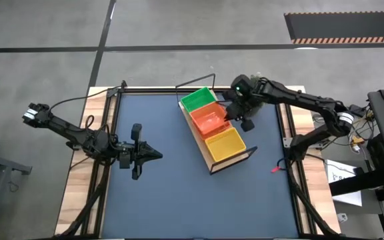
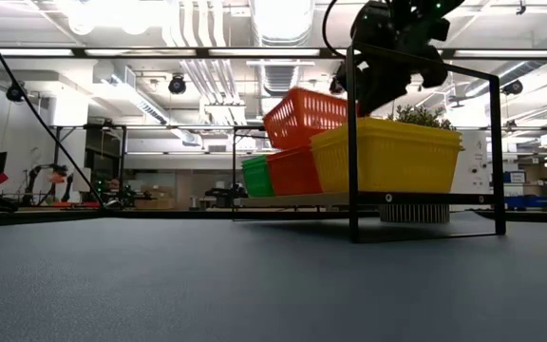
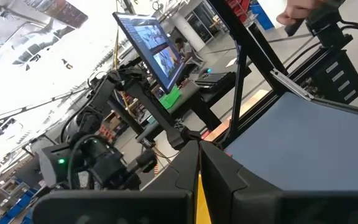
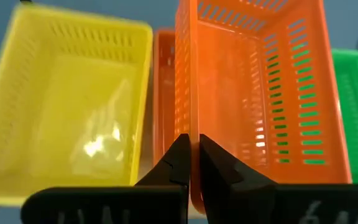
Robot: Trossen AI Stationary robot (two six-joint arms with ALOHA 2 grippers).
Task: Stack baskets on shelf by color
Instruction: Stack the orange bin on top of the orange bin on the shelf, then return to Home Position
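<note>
Dark table mat, shelf, tilted orange mesh basket pinched by right gripper

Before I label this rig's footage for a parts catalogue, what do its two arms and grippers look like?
Both arms are black, slim and jointed, with black cables along them. The left gripper ends in two dark pointed fingers. The right gripper has flat black fingers and a green light on its wrist. The right arm has a pale band near its base.

One green basket, two orange baskets, one yellow basket, one shelf
</note>
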